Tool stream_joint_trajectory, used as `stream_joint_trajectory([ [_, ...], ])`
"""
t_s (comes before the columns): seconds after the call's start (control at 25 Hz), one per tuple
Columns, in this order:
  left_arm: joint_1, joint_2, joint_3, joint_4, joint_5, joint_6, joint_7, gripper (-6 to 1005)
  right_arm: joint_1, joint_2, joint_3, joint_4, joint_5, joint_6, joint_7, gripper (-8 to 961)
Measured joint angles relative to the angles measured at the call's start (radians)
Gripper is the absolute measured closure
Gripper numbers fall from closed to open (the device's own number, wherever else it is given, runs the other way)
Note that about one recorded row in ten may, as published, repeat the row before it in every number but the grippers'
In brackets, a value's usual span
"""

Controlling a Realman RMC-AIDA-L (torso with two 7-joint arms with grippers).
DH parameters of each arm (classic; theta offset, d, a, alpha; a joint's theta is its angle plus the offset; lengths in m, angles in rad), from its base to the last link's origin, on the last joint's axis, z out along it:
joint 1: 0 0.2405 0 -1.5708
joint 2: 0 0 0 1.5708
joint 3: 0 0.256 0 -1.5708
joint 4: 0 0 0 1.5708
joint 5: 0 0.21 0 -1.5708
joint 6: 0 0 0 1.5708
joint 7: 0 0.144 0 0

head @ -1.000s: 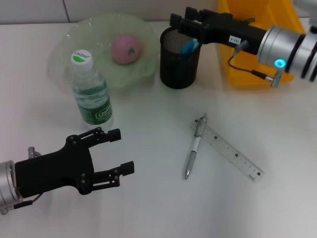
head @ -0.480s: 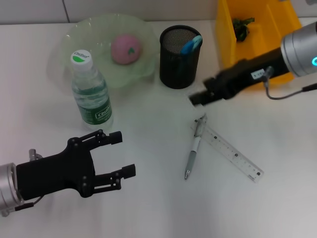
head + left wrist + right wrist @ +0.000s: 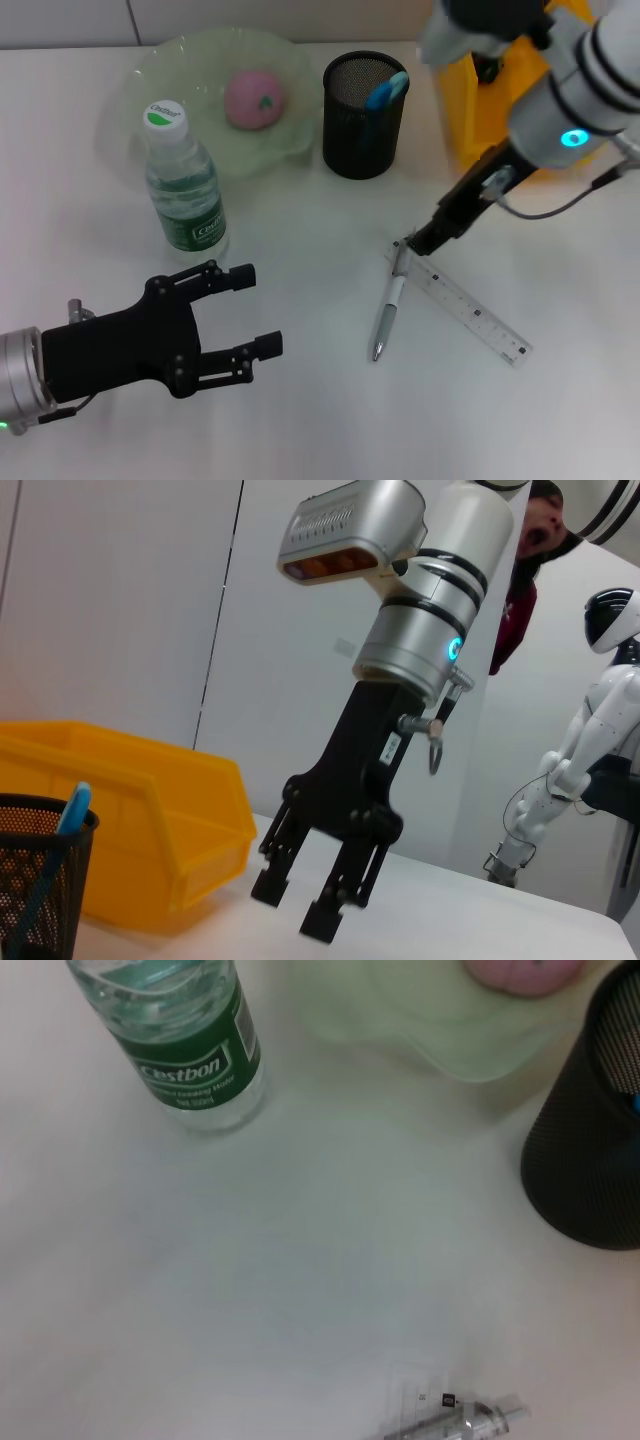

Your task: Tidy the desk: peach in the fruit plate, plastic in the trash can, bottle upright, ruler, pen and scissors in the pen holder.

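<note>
A white worktop [image 3: 300, 420] seen from above, with two robot arms over it.

The right tool [image 3: 420, 243] is black and points steeply down, its tips just above the top end of the pen [image 3: 390, 304] and the near end of the ruler [image 3: 465, 307]. From the left wrist view, the same right tool [image 3: 300, 902] has its two fingers spread apart, holding nothing, hovering a little off the worktop.

The pen is silver and white, slim, lying flat, its tip pointing away from the right tool toward the robot. The ruler is clear plastic with dark markings, lying flat and slanting off to the tool's right; its upper end crosses under the pen's clip end, so the two touch there.

Beyond the right tool stands the pen holder [image 3: 364, 118], a black mesh cup, upright, with a blue handle [image 3: 386, 90] sticking out of it. Beside that, farther to the right, is a yellow bin [image 3: 478, 120] with something dark inside.

The left tool [image 3: 232, 322], black, with fingers spread wide and empty, hovers low over the near left of the worktop. Just ahead of it stands the bottle [image 3: 182, 185], clear with a green label and a green-and-white cap, upright. Behind the bottle is a pale green translucent fruit plate [image 3: 150, 75] holding a pink peach [image 3: 255, 98].
</note>
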Motion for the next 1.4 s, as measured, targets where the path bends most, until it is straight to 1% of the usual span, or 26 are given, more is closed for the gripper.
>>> stream_joint_trajectory([
  [0.04,0.001,-0.001,0.0,0.0,0.0,0.0,0.0,170,-0.001,0.001,-0.032,0.013,-0.002,0.037,0.008,272],
  [0.24,0.005,-0.002,0.0,0.0,0.001,0.0,0.0,170,-0.004,0.002,-0.073,0.046,0.001,0.083,0.024,274],
  [0.36,0.006,-0.002,0.0,0.0,0.001,0.0,0.0,170,-0.005,0.002,-0.075,0.049,0.0,0.072,0.029,274],
  [0.44,0.007,-0.002,0.0,0.0,0.001,0.0,0.0,170,-0.009,0.003,-0.073,0.043,-0.004,0.026,0.033,275],
  [0.64,0.01,-0.002,0.0,0.0,0.001,0.0,0.0,170,-0.011,0.003,-0.083,0.043,-0.028,-0.023,0.044,276],
  [0.8,0.01,-0.002,0.0,0.0,0.001,-0.001,0.0,170,-0.016,0.003,-0.099,0.049,-0.037,-0.016,0.053,277],
  [1.04,0.01,-0.002,0.0,0.0,0.001,-0.004,0.0,170,-0.024,0.004,-0.122,0.077,-0.036,0.034,0.055,278],
  [1.24,0.011,-0.002,0.0,0.0,0.001,-0.007,0.0,170,-0.025,0.004,-0.157,0.105,-0.029,0.072,0.064,335],
  [1.4,0.01,-0.002,0.0,0.0,0.001,-0.008,0.0,170,-0.024,0.004,-0.174,0.116,-0.029,0.09,0.071,412],
])
